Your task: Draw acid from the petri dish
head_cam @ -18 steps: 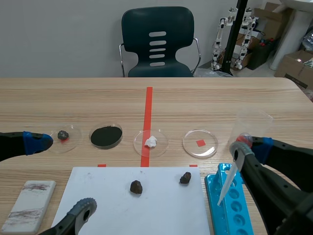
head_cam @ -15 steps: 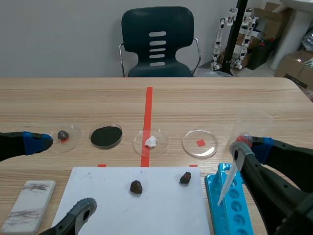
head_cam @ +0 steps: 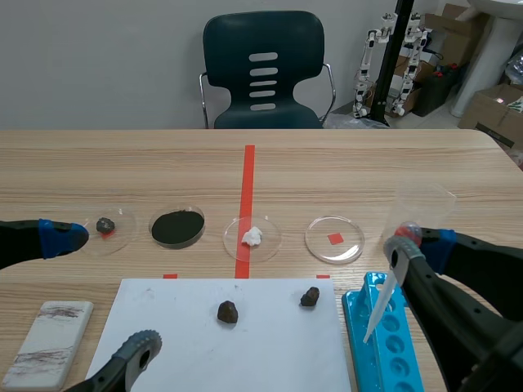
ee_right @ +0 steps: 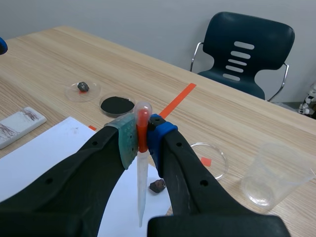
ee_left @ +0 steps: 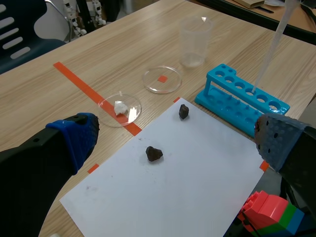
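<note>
At table's left, we see the left gripper (head_cam: pixel 98 290), fingers spread wide, holding nothing. Right of centre sits the clear petri dish (head_cam: pixel 334 238), possibly w/ liquid, hard to tell. Just right of it, the right gripper (head_cam: pixel 413 237) pinches a pipette (head_cam: pixel 381 304), tip down by the blue rack (head_cam: pixel 386 353).

Front overview, wrist close-ups (petri dish (head_cam: pixel 321 238) shared)
</note>
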Robot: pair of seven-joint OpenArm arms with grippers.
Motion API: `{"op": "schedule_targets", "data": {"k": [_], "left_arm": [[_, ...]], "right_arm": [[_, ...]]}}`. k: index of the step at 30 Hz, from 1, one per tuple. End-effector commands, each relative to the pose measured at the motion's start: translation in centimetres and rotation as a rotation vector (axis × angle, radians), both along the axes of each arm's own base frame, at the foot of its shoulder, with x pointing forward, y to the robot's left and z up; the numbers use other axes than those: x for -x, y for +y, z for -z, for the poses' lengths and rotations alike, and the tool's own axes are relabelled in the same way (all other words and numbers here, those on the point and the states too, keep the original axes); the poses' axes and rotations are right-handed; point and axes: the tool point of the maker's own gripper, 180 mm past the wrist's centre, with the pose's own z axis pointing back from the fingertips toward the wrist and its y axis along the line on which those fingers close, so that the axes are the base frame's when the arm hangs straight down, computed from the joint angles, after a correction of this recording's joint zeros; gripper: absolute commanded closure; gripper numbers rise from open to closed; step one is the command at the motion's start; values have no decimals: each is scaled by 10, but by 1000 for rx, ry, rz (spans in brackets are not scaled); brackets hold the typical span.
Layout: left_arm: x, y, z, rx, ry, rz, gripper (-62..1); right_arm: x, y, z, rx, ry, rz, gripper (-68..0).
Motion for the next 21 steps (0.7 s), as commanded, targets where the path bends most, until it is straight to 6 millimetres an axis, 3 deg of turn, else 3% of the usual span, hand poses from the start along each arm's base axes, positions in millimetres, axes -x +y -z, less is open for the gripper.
{"op": "schedule_targets", "data": {"k": [1, 15, 21], "left_arm": [[0, -2, -5, 27, -7, -6, -623], [0, -2, -5, 26, -7, -6, -623], [0, -2, -5, 27, -7, -6, -623]], "right_arm": [[-2, 0, -10, -13, -32, -1, -52], [-23, -37, -22, 37, -114, 146, -52], [-40, -39, -26, 73, -151, 164, -52]]}}
